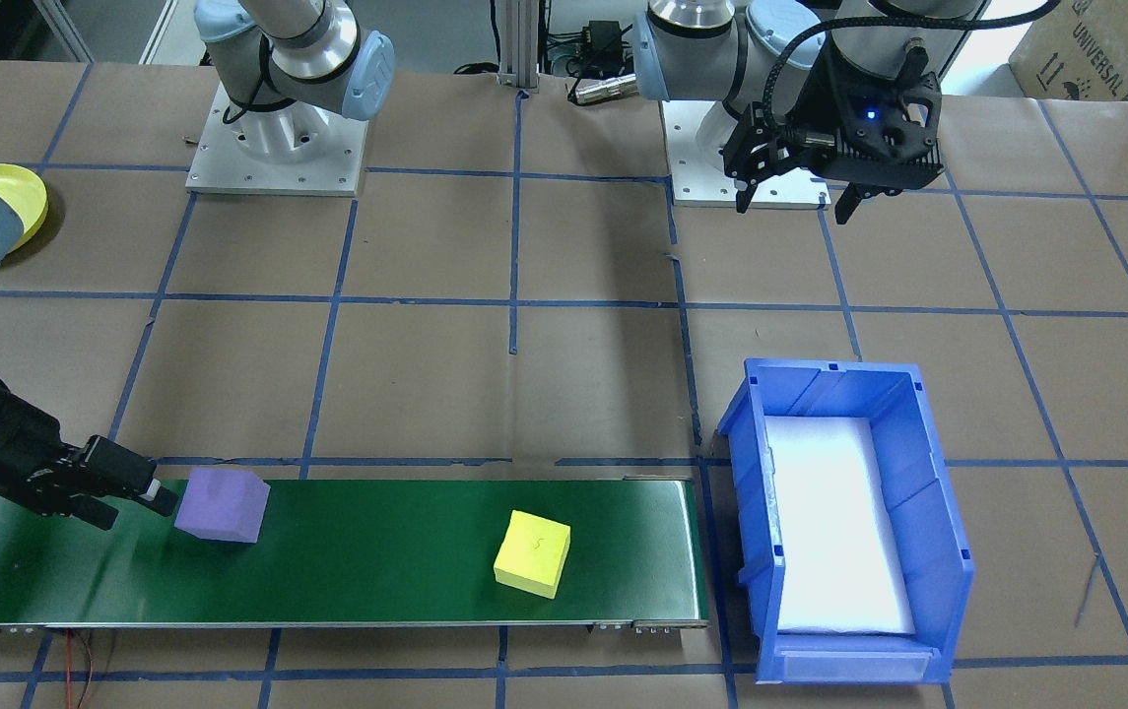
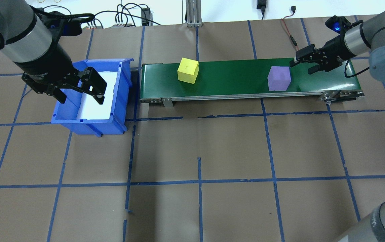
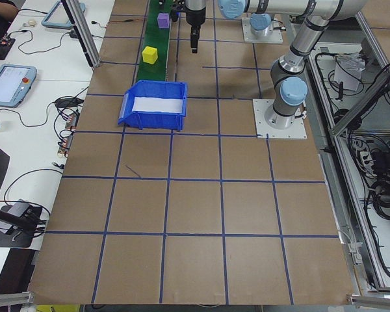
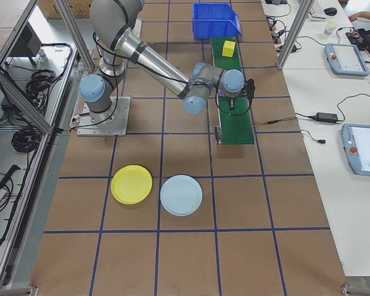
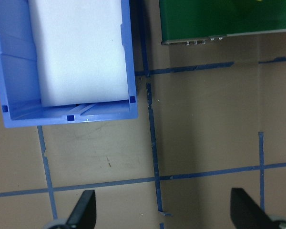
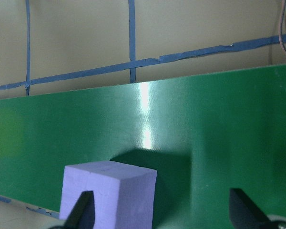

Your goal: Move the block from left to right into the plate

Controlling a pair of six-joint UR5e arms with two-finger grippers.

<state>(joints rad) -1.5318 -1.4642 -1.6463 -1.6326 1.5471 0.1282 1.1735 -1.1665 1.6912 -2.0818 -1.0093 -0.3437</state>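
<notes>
A purple block (image 1: 222,504) and a yellow block (image 1: 532,553) sit on the green conveyor belt (image 1: 376,581). My right gripper (image 1: 135,502) stands open low over the belt's end, just beside the purple block (image 2: 279,78). In the right wrist view that block (image 6: 107,193) lies in front of one fingertip (image 6: 83,210), off the middle of the gap. My left gripper (image 2: 79,95) hangs open and empty above the table beside the blue bin (image 2: 64,111). The yellow plate (image 4: 131,184) lies on the table on the right arm's side, also seen as the yellow plate (image 1: 17,197) partly behind that arm.
A light blue plate (image 4: 181,195) lies next to the yellow one. The blue bin (image 1: 928,512) with a white liner stands at the belt's other end. Brown table paper with blue tape lines spreads in front of the belt. Tablets and cables lie on side benches.
</notes>
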